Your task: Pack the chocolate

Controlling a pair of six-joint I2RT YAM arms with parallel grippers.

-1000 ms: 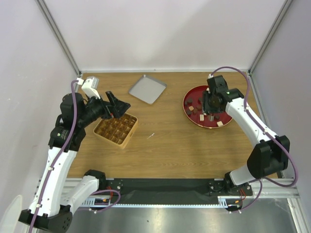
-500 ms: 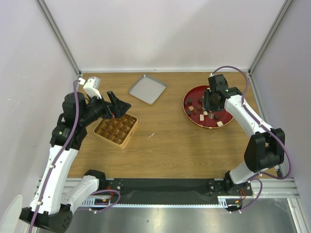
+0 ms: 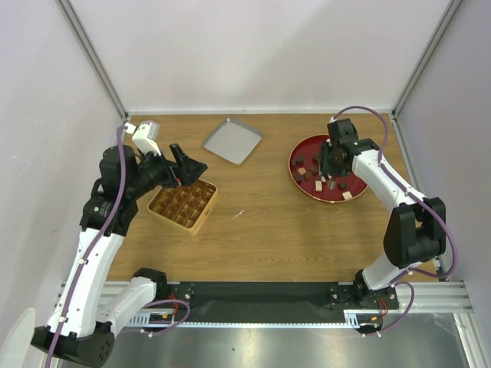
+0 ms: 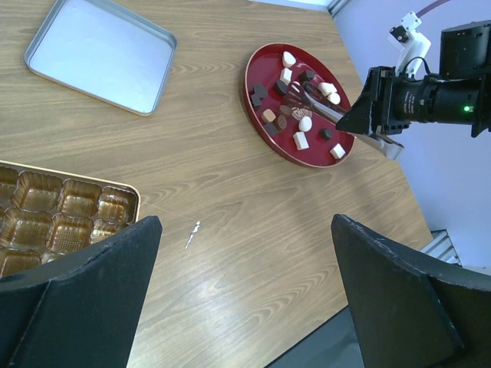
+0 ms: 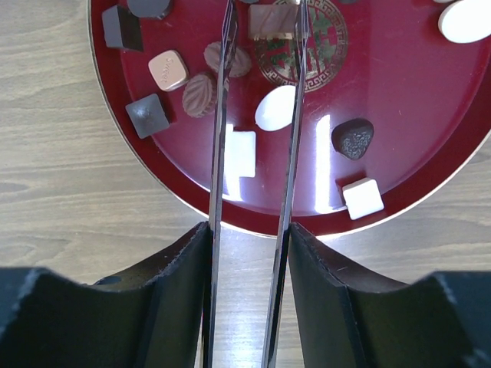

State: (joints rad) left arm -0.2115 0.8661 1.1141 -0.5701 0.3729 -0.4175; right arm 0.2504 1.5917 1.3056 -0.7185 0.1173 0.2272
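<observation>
The chocolate (image 3: 319, 175) lies as several dark, tan and white pieces on a red plate (image 3: 294, 173) at the far right. My right gripper (image 3: 332, 161) hangs over the plate, shut on thin metal tongs (image 5: 219, 153). In the right wrist view the gripper (image 5: 248, 230) presses both tong arms, and a brown rectangular piece (image 5: 270, 21) sits between the parted tong tips. My left gripper (image 3: 186, 170) is open and empty above the far edge of the tan grid box (image 3: 205, 217). The left wrist view shows that gripper (image 4: 244, 230), the box corner (image 4: 135, 201) and the plate (image 4: 248, 80).
A flat silver tray (image 3: 232, 140) lies at the back centre, also seen as the tray (image 4: 100, 54) in the left wrist view. A small white scrap (image 3: 238, 215) lies on the wood between box and plate. Frame posts and walls close in the table.
The right arm has drawn in, and its gripper has shifted slightly farther back over the plate with the tongs. The left arm has hardly moved.
</observation>
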